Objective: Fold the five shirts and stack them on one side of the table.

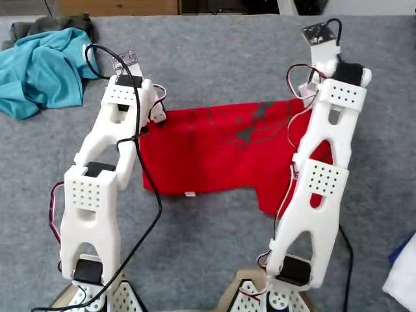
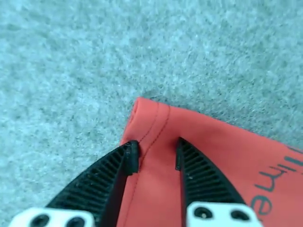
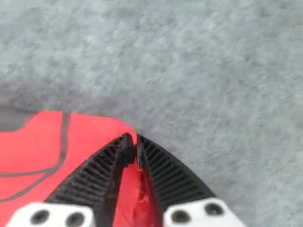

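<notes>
Straddling the hem, the left hand [image 2: 156,153] stood narrowly parted over the red shirt [image 1: 221,149] at its 10 o'clock corner, with cloth between its fingers but not gripped. The right hand [image 3: 132,144] was pinched tight on the 2 o'clock corner, a bit of red fabric bunched between its fingers.

The risk, as I judged it, was that a lift with only one corner held would drag the shirt askew. The left fingers, closing so near the edge, might also catch a single layer or slip off the hem.

The red shirt lay in the middle of the table [image 1: 214,58], folded in half lengthwise with part of its dark print up, its near edge uneven and a flap reaching toward 5 o'clock. A teal shirt [image 1: 42,68] lay crumpled at 10 o'clock, unfolded.
</notes>
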Motion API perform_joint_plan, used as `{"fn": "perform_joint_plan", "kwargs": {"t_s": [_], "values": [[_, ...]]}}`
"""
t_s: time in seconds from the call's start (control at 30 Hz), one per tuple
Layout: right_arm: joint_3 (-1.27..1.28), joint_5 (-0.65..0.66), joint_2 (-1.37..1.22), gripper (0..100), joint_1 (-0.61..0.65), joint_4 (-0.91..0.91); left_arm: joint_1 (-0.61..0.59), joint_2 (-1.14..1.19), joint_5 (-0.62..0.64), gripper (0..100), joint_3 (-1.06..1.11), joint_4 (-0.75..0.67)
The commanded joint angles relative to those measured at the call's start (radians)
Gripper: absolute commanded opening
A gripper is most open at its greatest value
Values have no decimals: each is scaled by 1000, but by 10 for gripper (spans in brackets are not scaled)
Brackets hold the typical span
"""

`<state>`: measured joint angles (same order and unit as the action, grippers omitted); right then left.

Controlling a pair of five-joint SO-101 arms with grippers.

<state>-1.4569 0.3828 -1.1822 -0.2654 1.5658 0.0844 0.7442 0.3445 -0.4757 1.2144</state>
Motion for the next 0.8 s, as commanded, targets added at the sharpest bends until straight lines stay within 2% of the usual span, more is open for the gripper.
{"fn": "perform_joint_plan", "kwargs": {"t_s": [0.0,0.1,0.3,0.5,0.77], "values": [[-45,-6,5,9,-70,-60,-8,2,-6,141,-31,8],[-50,0,5,19,-77,-55,-6,2,-6,142,-32,5],[-91,28,22,135,-65,34,-6,4,-6,143,-34,3],[-104,37,-22,72,-64,117,-6,4,-6,143,-34,3],[-102,43,-71,68,-77,175,-6,4,-6,143,-32,3]]}}
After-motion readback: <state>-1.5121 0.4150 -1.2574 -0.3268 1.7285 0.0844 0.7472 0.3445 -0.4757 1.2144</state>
